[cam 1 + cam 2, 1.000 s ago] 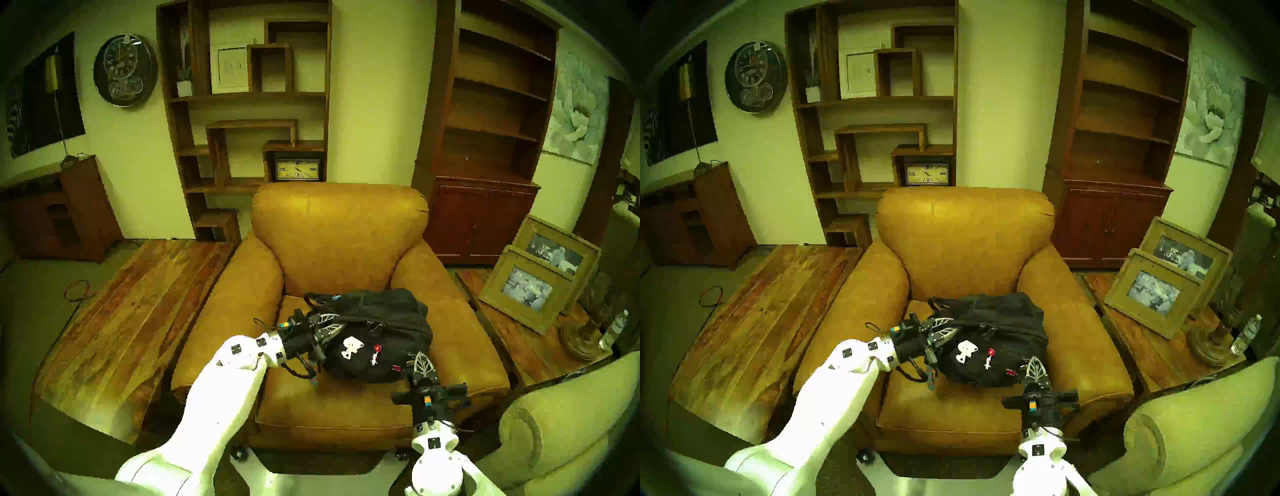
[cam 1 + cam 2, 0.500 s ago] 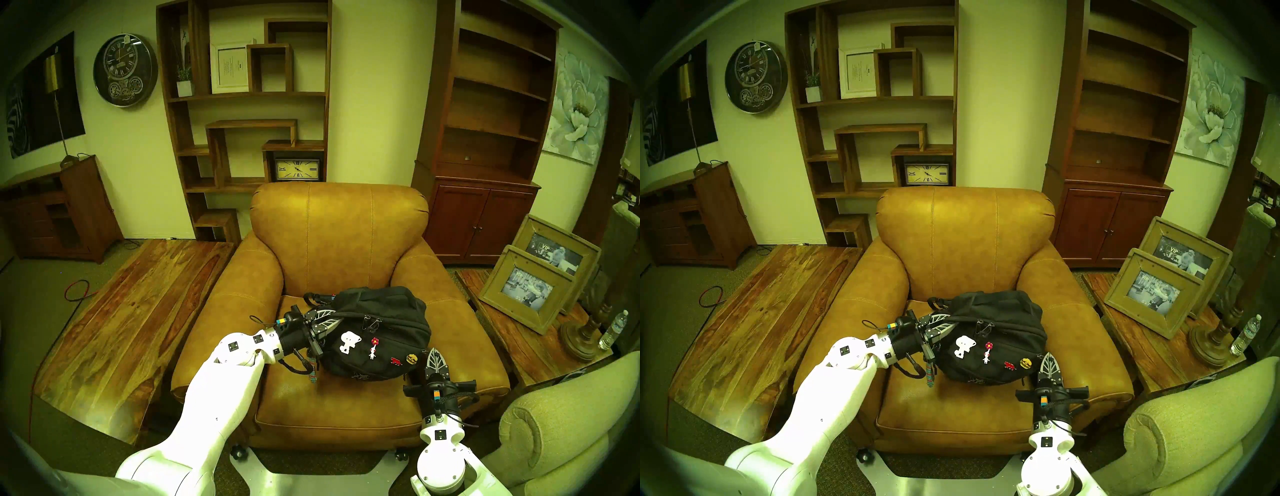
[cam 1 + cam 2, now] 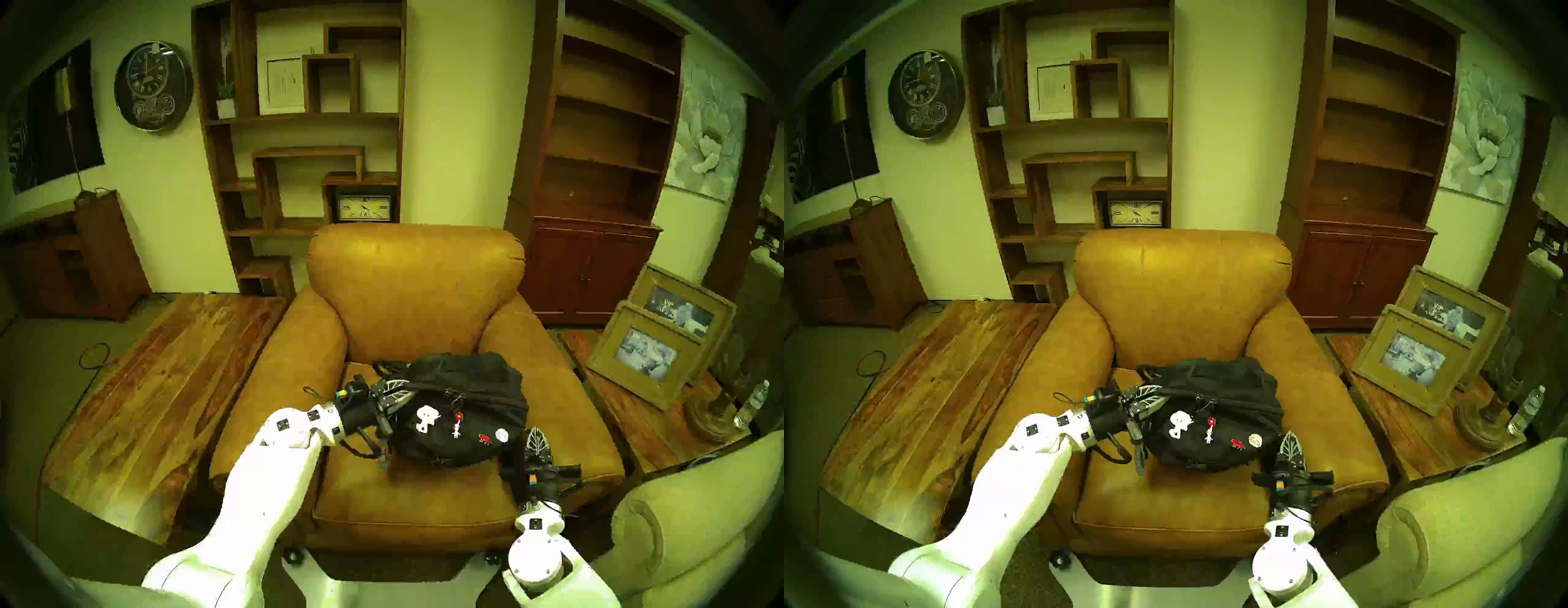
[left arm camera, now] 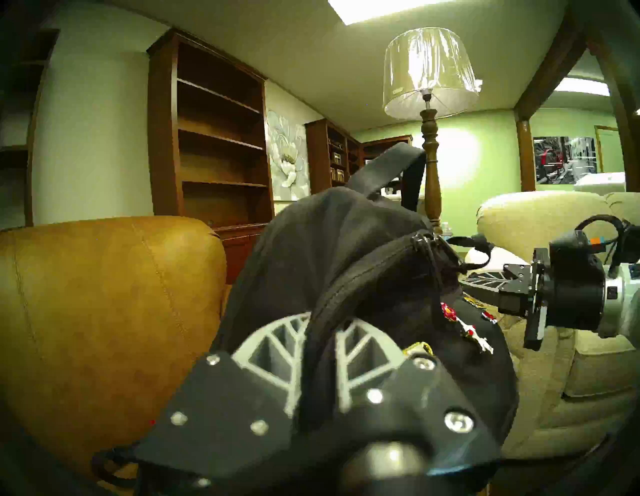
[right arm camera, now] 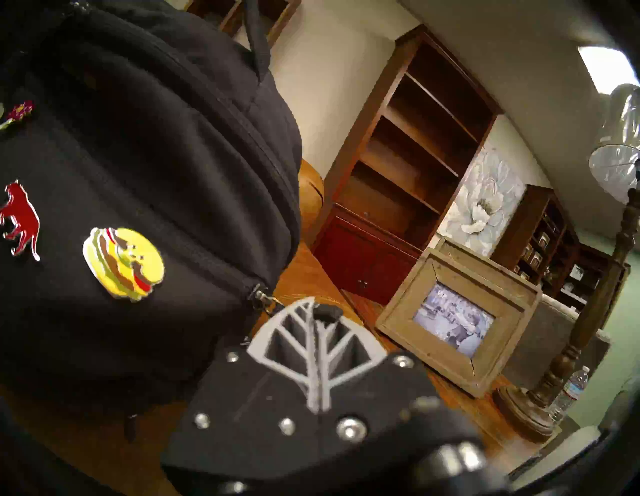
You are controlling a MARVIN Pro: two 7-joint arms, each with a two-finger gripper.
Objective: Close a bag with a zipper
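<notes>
The black backpack (image 3: 466, 382) with small colourful pins lies on its side on the armchair seat (image 3: 424, 488); it also shows in the other head view (image 3: 1225, 382). My left gripper (image 3: 410, 392) is shut on the bag's zipper edge at its left end; the left wrist view (image 4: 317, 336) shows the black band pinched between the fingers. My right gripper (image 3: 536, 435) is at the bag's lower right corner. It is shut on a black zipper pull (image 5: 323, 311), next to the burger pin (image 5: 123, 263). The striped charm (image 3: 384, 458) hangs below the left gripper.
The tan leather armchair has high armrests (image 3: 297, 373) on both sides. A wooden coffee table (image 3: 161, 382) stands at the left. A side table at the right holds picture frames (image 3: 645, 356), a lamp base (image 3: 712, 412) and a water bottle (image 3: 753, 403). A beige sofa arm (image 3: 687, 518) is near my right arm.
My right gripper has moved rightward along the bag's front lower edge, and the burger pin has come into view. My left gripper has kept its hold and shifted slightly left.
</notes>
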